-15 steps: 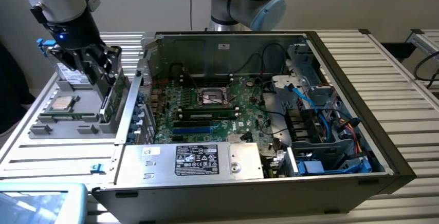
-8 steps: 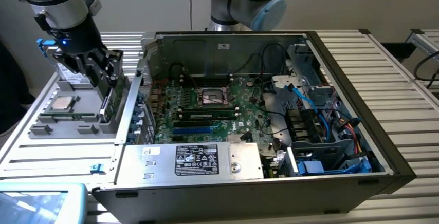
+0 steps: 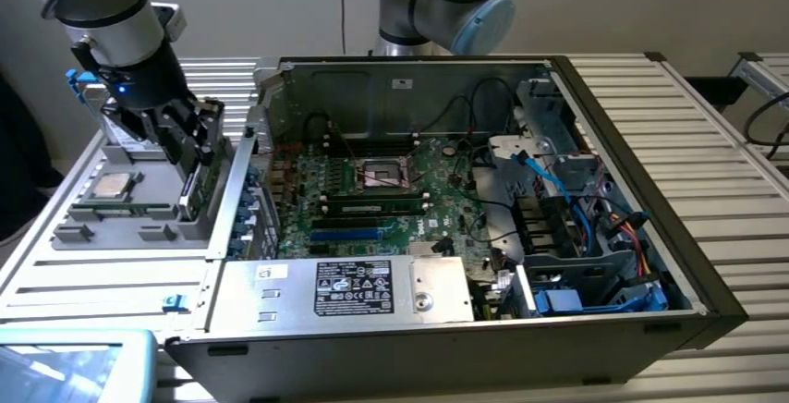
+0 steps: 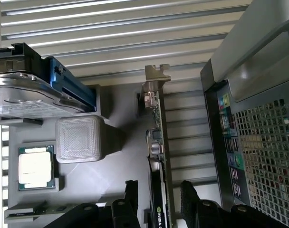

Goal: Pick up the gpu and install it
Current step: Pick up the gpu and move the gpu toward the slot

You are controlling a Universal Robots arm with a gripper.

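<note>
The gpu (image 4: 158, 137) stands on edge in the grey parts tray (image 4: 111, 180) on the slatted counter (image 3: 727, 144), just beside the open computer case (image 3: 690, 264). Its silver bracket (image 4: 156, 76) is at the end far from the fingers. You are at the pick-up step: the pincer (image 4: 159, 185) is spread and straddles the card, one finger to each face, apparently not yet pressing. I judge that a grip here calls for both fingers to meet the flat faces squarely, clear of the bracket and the tray wall. A green logo (image 4: 159, 211) on the card's edge reads NVIDIA, but the fine print on the power supply label is too small to read.
</note>
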